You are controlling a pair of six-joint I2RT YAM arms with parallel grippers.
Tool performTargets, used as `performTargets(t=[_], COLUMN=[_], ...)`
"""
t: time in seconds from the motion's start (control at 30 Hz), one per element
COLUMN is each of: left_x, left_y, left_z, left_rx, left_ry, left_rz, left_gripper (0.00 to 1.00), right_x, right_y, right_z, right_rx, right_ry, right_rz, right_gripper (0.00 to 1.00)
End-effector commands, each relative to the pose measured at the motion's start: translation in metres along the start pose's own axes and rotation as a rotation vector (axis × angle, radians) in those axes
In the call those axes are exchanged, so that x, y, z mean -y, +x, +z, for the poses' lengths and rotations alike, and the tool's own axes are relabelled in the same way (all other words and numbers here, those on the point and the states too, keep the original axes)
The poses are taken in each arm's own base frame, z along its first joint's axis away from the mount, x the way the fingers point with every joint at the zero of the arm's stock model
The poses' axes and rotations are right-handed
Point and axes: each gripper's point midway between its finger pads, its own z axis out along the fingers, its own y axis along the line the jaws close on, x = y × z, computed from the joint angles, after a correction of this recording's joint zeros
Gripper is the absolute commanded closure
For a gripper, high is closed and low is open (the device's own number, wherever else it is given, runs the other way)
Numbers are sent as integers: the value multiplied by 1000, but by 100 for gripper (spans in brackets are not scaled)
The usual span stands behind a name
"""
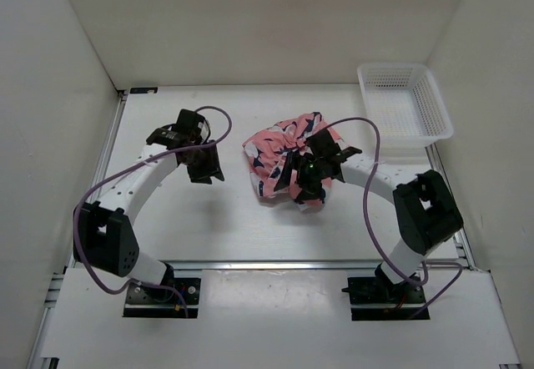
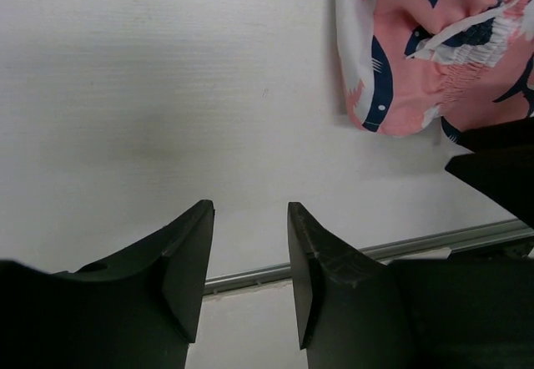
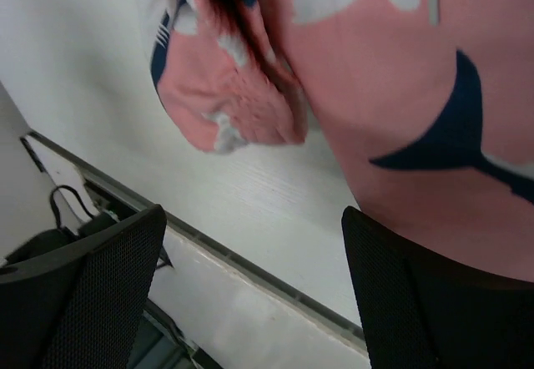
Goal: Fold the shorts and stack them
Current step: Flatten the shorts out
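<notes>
**Top external view.** The shorts (image 1: 275,148) lie as one crumpled heap near the middle of the worktop (image 1: 234,219), slightly toward its right edge. No flat panel, crease line or squared edge is visible, so the fold is judged not yet made. Spreading, folding and stacking all remain. The right pincer (image 1: 310,179) sits at the near right side of the heap, over the fabric. The left pincer (image 1: 204,167) stands off the heap toward the left edge, above bare worktop. The white mesh basket (image 1: 405,102) occupies the far right corner, well apart from the shorts. No item is visible inside it.

**Left wrist view.** The left pincer (image 2: 249,219) has its fingers partly apart, with nothing between them and only bare worktop (image 2: 167,93) beneath. A hem of the shorts (image 2: 417,77) shows at the upper right, clear of both fingers. This arm has no hold on the fabric.

**Right wrist view.** The right pincer (image 3: 254,219) has its fingers wide apart. The shorts (image 3: 375,77) fill the upper part of the view. One fold hangs just above the right-hand finger, and a bunched lobe rests on the worktop ahead of the gap. No fabric is pinched between the fingers, so the shorts are judged to be free on the worktop.
</notes>
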Motion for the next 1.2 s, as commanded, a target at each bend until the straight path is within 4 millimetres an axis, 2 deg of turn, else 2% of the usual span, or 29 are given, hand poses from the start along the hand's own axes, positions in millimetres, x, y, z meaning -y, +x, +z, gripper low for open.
performTargets(t=[0.0, 0.2, 0.27, 0.37, 0.4, 0.43, 0.5, 0.57, 0.6, 0.7, 0.83, 0.9, 1.03, 1.1, 1.13, 1.17], left_x=[8, 1, -1, -1, -5, -5, -5, -4, -6, -6, -7, -7, -10, -14, -14, -14], left_y=[-13, -12, -11, -15, -18, -16, -20, -20, -21, -21, -18, -18, -15, -14, -15, -15], left_z=[-27, -31, -33, -40, -41, -44, -46, -48, -48, -48, -46, -46, -50, -49, -51, -51], left_rx=[111, 115, 119, 143, 150, 152, 166, 174, 179, 179, 171, 171, 180, 175, 183, 183], left_ry=[53, 26, 16, 8, -3, -2, -10, -5, -13, -13, -17, -17, -25, -32, -28, -28], left_rz=[-4, -24, -25, -33, -41, -41, -41, -49, -49, -50, -51, -51, -51, -60, -59, -59], left_gripper=[47, 44, 43, 40, 38, 38, 37, 37, 35, 35, 35, 34, 34, 34, 34, 34], right_x=[-44, -40, -47, -42, -40, -44, -30, -28, -17, -13, -24, -31, -31, -36, -40, -42], right_y=[-35, -51, -47, -40, -42, -34, -26, -17, -10, 2, -11, -22, -38, -48, -58, -64], right_z=[-5, 20, 23, 25, 23, 17, 16, 13, 15, 22, 36, 40, 54, 55, 52, 50], right_rx=[86, 73, 47, 45, 64, 71, 95, 122, 116, 99, 111, 128, 163, 191, 230, 256], right_ry=[-136, -82, -69, 0, 18, 38, 93, 117, 144, 122, 81, 78, 99, 88, 90, 95], right_rz=[28, 131, 144, 167, 183, 173, 205, 202, 238, 276, 274, 261, 251, 235, 211, 195], right_gripper=[10, 14, 16, 16, 16, 16, 14, 14, 14, 14, 16, 19, 27, 35, 40, 64])
